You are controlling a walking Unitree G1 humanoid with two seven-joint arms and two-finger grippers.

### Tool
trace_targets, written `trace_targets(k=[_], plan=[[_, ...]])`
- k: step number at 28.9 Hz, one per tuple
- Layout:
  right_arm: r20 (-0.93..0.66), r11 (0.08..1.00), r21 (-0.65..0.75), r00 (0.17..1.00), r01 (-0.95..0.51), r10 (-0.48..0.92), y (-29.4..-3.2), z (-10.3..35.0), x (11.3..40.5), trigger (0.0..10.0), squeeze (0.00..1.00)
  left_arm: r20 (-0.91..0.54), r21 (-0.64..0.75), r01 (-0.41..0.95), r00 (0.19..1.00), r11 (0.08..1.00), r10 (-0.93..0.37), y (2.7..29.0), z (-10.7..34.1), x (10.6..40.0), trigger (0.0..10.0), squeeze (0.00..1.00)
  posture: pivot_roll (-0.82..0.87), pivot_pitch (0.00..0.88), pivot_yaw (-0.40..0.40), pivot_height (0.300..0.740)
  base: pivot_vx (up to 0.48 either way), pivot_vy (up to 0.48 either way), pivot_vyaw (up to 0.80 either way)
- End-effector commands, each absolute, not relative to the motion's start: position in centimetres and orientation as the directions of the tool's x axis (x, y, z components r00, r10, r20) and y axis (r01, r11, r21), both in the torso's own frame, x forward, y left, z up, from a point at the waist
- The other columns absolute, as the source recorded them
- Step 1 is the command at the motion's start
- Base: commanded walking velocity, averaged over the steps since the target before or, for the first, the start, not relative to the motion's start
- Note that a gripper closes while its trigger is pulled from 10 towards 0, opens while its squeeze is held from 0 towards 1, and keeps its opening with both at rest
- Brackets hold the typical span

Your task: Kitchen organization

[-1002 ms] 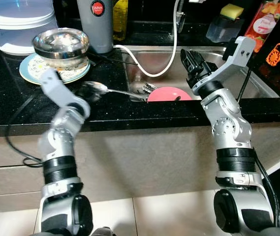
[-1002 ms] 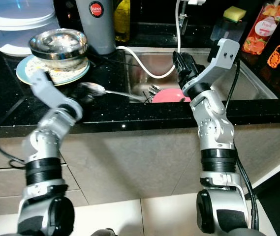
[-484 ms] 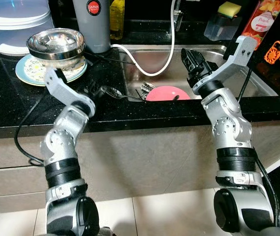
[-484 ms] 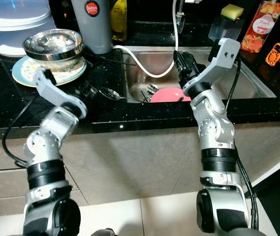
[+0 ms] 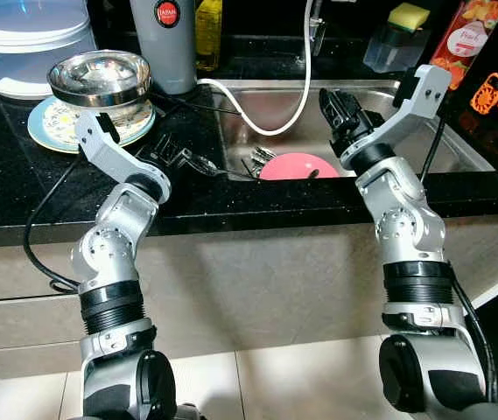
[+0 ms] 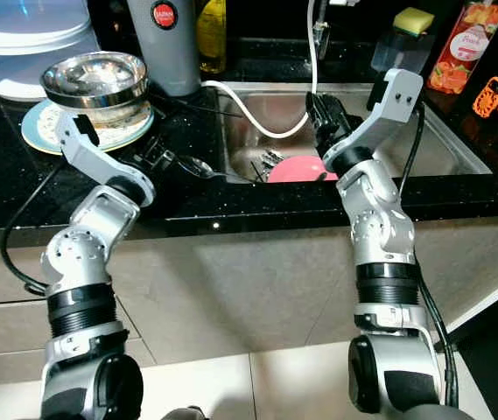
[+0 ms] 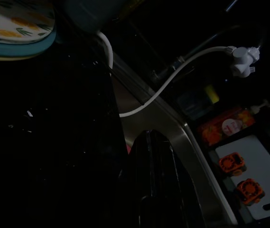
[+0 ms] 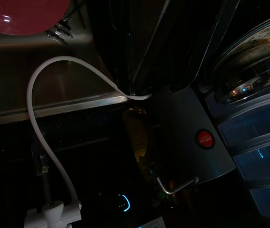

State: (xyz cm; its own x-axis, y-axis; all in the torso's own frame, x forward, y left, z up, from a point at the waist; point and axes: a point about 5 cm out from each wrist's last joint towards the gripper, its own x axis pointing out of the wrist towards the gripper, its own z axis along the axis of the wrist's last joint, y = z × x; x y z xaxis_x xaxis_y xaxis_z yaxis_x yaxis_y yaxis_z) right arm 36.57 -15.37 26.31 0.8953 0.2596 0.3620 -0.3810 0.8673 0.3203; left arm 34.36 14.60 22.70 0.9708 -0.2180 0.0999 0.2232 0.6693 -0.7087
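A metal spoon point(image 5: 206, 164) lies on the black counter point(image 5: 21, 192) with its handle reaching over the sink's left rim. My left gripper point(image 5: 174, 155) hovers low over the counter right at the spoon's bowl end; whether it holds the spoon is unclear. A pink plate point(image 5: 299, 166) and some cutlery point(image 5: 260, 158) lie in the steel sink point(image 5: 459, 149). My right gripper point(image 5: 340, 109) hovers open over the sink, just behind the pink plate, with nothing in it.
A steel bowl point(image 5: 100, 77) sits on a patterned plate point(image 5: 49, 122) at the left. Behind them stand a clear container point(image 5: 21, 44) and a grey jug point(image 5: 165, 39). A white hose point(image 5: 279, 122) loops into the sink. A sponge holder point(image 5: 397, 39) and a red bottle point(image 5: 463, 39) stand at the back right.
My left gripper and the spoon's bowl have shifted right, toward the sink rim. The right gripper has stayed over the sink.
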Motion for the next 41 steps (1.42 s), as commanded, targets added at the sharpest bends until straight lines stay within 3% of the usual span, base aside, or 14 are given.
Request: trace_targets(k=[1, 2, 3, 4, 5, 14, 15, 28, 41], plan=[[0.368, 0.867, 0.325, 0.895, -0.377, 0.252, -15.5, 26.3, 36.7, 10.0, 0.00, 0.079, -0.684, 0.204, 0.975, 0.700, -0.207, 14.9, 22.5, 34.3, 10.0, 0.00, 0.20, 0.019, -0.051, 0.740, 0.000, 0.000, 0.00], [0.368, 0.867, 0.325, 0.895, -0.377, 0.252, -15.4, 26.3, 36.6, 10.0, 0.00, 0.069, -0.678, 0.197, 0.976, 0.709, -0.205, 14.9, 22.4, 34.3, 10.0, 0.00, 0.20, 0.021, -0.049, 0.740, 0.000, 0.000, 0.00], [0.367, 0.868, 0.325, 0.896, -0.376, 0.251, -15.5, 26.3, 36.6, 10.0, 0.00, 0.061, -0.665, 0.193, 0.977, 0.722, -0.205, 14.8, 22.4, 34.3, 10.0, 0.62, 0.20, 0.021, -0.049, 0.740, 0.000, 0.000, 0.00], [0.367, 0.868, 0.325, 0.896, -0.376, 0.251, -15.5, 26.3, 36.6, 10.0, 0.00, 0.061, -0.665, 0.193, 0.977, 0.722, -0.205, 14.8, 22.4, 34.3, 10.0, 0.62, 0.20, 0.021, -0.049, 0.740, 0.000, 0.000, 0.00], [0.366, 0.868, 0.326, 0.896, -0.375, 0.250, -15.5, 26.2, 36.7, 10.0, 0.00, 0.061, -0.658, 0.196, 0.976, 0.727, -0.207, 14.7, 22.4, 34.2, 10.0, 1.00, 0.20, 0.021, -0.049, 0.740, 0.000, 0.000, 0.00], [0.366, 0.867, 0.326, 0.896, -0.377, 0.251, -15.5, 26.2, 36.7, 10.0, 0.00, 0.163, -0.581, 0.291, 0.957, 0.760, -0.242, 13.1, 25.3, 33.5, 10.0, 1.00, 0.20, 0.023, -0.051, 0.740, 0.000, 0.000, 0.00], [0.366, 0.867, 0.327, 0.896, -0.377, 0.252, -15.5, 26.2, 36.7, 10.0, 0.00, 0.163, -0.581, 0.283, 0.959, 0.763, -0.231, 13.0, 25.4, 33.4, 10.0, 0.00, 0.20, 0.023, -0.052, 0.740, 0.000, 0.000, 0.00], [0.365, 0.866, 0.324, 0.895, -0.381, 0.257, -15.4, 26.3, 36.8, 10.0, 0.00, -0.045, -0.748, 0.040, 0.993, 0.663, -0.111, 13.5, 23.2, 35.6, 10.0, 0.00, 0.19, 0.021, -0.057, 0.740, 0.000, 0.000, 0.00], [0.368, 0.869, 0.322, 0.896, -0.376, 0.251, -15.6, 26.4, 36.7, 10.0, 0.00, -0.123, -0.763, 0.036, 0.972, 0.645, -0.201, 12.0, 22.1, 36.5, 10.0, 0.00, 0.18, 0.019, -0.048, 0.740, 0.000, 0.000, 0.00]])
